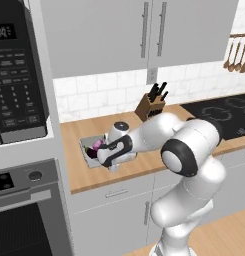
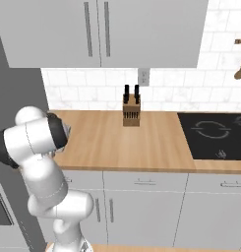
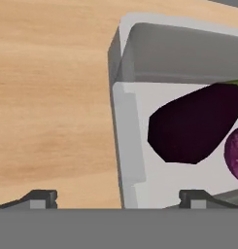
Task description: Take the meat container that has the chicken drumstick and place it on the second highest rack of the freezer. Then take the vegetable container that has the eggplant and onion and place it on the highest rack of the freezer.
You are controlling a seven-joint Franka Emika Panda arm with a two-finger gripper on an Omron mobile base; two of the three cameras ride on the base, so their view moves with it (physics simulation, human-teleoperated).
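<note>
Hovering: gripper spread wide, straddling the left rim of vegetable container, nothing pinched.
Tray: pale grey, boxy, smooth walls; sits on wood-grain counter, left-centre in left base view.
Eggplant: glossy dark purple, elongated, inside tray.
Onion: round, pink-purple, touching eggplant at right edge.

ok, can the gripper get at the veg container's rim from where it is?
Probably yes: the open gripper hangs right over the container wall, one fingertip either side, eggplant clear of it.
</note>
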